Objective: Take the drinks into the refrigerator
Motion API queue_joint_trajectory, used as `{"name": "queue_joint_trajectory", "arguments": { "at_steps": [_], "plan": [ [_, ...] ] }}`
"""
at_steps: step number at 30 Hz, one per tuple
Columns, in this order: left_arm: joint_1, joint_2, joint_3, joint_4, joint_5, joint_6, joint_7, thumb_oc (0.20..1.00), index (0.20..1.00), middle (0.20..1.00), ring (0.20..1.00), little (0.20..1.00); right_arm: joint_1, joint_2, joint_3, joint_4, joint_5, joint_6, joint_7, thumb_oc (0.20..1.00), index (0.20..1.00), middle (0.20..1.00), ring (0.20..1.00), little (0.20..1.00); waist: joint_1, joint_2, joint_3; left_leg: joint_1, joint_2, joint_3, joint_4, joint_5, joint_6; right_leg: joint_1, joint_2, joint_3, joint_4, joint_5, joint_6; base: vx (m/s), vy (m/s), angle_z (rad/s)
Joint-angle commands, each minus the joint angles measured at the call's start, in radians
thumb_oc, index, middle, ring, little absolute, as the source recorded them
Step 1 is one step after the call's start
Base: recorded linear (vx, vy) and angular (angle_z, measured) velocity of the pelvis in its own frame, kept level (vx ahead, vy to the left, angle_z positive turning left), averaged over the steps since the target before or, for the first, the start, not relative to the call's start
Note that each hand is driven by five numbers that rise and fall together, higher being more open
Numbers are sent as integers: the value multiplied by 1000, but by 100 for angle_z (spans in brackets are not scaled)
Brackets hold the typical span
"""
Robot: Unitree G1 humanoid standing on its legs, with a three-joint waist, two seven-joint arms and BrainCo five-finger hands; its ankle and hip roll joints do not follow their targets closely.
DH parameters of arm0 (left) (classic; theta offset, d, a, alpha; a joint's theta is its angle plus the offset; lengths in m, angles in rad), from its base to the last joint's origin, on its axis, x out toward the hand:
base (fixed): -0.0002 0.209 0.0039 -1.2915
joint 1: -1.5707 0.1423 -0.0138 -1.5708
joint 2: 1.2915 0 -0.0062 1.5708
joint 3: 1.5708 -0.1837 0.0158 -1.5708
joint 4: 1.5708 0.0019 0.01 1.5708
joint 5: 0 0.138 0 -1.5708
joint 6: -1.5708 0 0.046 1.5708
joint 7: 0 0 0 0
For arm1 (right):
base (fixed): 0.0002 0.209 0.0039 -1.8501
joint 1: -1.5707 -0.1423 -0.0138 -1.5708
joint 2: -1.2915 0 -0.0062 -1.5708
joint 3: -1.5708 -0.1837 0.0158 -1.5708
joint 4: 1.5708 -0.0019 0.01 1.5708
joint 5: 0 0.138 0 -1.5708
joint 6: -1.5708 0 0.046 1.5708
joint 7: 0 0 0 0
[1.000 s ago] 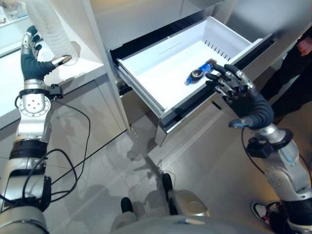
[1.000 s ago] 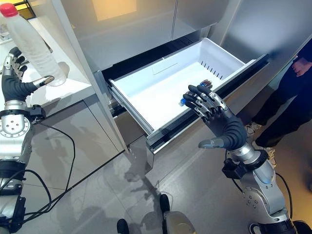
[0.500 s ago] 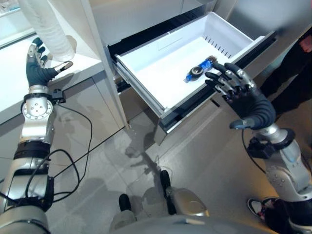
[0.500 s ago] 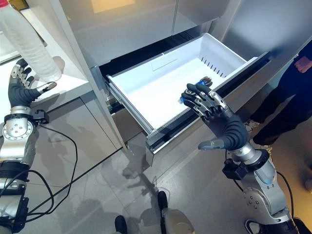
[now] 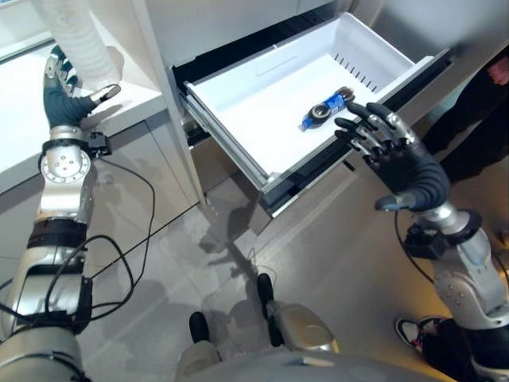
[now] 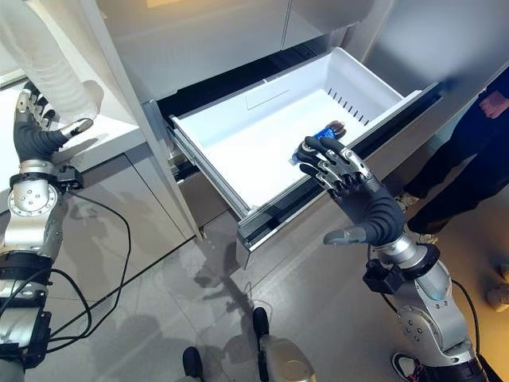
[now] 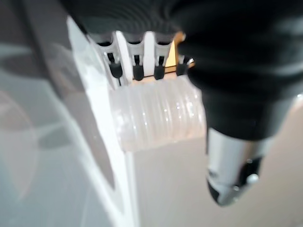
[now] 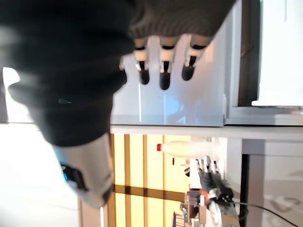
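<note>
The left hand (image 5: 62, 102) is open beside the ribbed white bottle (image 6: 44, 60) standing on the white counter (image 5: 135, 99) at far left. The right hand (image 6: 356, 199), fingers spread and relaxed, hovers at the near right edge of the open white drawer (image 6: 215, 171). A blue-labelled bottle (image 5: 326, 111) lies inside, just beyond the fingertips.

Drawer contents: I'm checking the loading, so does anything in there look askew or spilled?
The small blue bottle lies on its side, slanted, near the right end of the white drawer. No spill shows. The large white bottle is on the counter, at the left hand.
</note>
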Motion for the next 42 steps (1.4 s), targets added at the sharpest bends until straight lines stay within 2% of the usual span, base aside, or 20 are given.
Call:
{"name": "queue_joint_trajectory", "arguments": {
  "at_steps": [1, 6, 19, 27, 29, 42],
  "plan": [
    [-124, 21, -7, 13, 23, -48, 10, 1000, 1000, 1000, 1000, 1000, -5, -19, -65, -68, 62, -25, 8, 1000, 1000, 1000, 1000, 1000, -18, -13, -7, 22, -26, -69, 136, -125, 55, -2, 24, -25, 193, -193, 43, 11, -5, -7],
    [-138, 48, -13, 35, 33, -47, 7, 1000, 1000, 1000, 1000, 1000, 0, -23, -70, -66, 73, -20, 13, 1000, 1000, 1000, 1000, 1000, -30, -11, -16, 27, -24, -53, 144, -135, 53, -9, 32, -10, 200, -195, 43, 18, -4, -6],
    [-199, -19, -73, 38, 30, -55, -4, 1000, 1000, 1000, 1000, 1000, 16, 3, -55, -62, 76, -21, 19, 1000, 1000, 1000, 1000, 1000, -51, 2, -42, 49, -21, -51, 127, -134, 49, 0, 36, -3, 196, -200, 40, 7, -3, -3],
    [-215, -34, -86, 98, 1, -58, -25, 1000, 1000, 1000, 1000, 1000, 8, 5, -46, -62, 87, -20, 20, 1000, 1000, 1000, 1000, 1000, -69, 10, -64, 83, -18, -22, 120, -141, 46, 20, 48, 21, 188, -201, 38, 20, -4, -7],
    [-215, -41, -94, 98, -18, -63, -38, 200, 200, 200, 200, 200, 11, 11, -43, -62, 87, -21, 21, 1000, 1000, 1000, 1000, 1000, -75, 13, -73, 90, -17, -19, 117, -142, 44, 25, 49, 22, 189, -204, 38, 22, -7, -9],
    [-168, -75, -102, 65, -20, -63, -65, 200, 200, 200, 200, 200, 0, 18, -31, -60, 88, -26, 22, 1000, 1000, 1000, 1000, 1000, -62, 16, -91, 103, -27, -34, 109, -146, 46, 62, 38, 4, 156, -200, 39, 0, 0, 0]
  ]
}}
